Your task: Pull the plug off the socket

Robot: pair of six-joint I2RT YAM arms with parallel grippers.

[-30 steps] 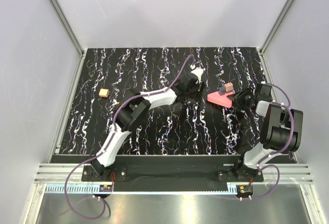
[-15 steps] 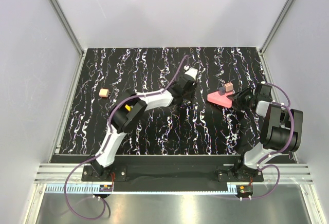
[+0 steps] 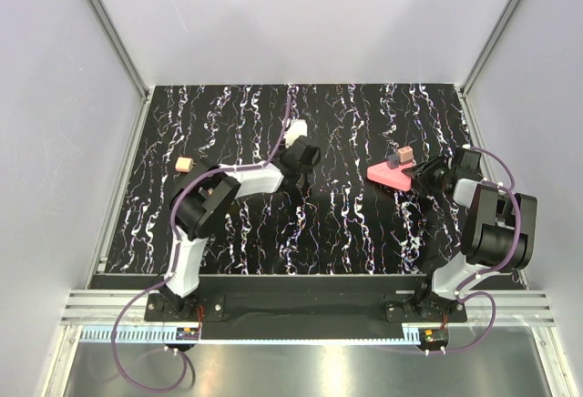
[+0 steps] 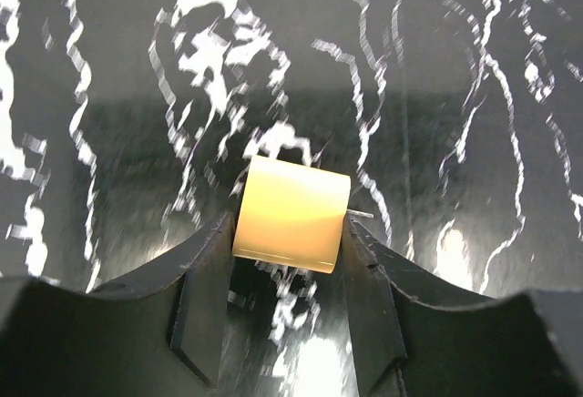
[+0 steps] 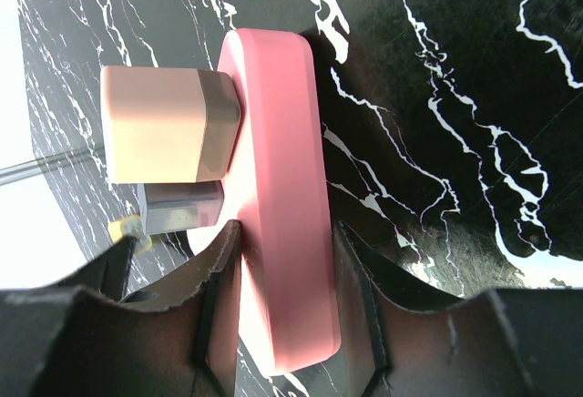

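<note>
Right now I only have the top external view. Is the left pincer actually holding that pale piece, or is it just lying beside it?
Observer: It is holding it. The left wrist view shows the left pincer shut on a cream plug, with a finger on each side.
Operator: Anything attached to the plug?
Observer: No. A thin metal prong sticks out bare on its right.
Operator: And the right pincer?
Observer: The right wrist view shows the right pincer clamped across the pink socket. A tan plug and a grey plug stand on the socket's face.
</note>
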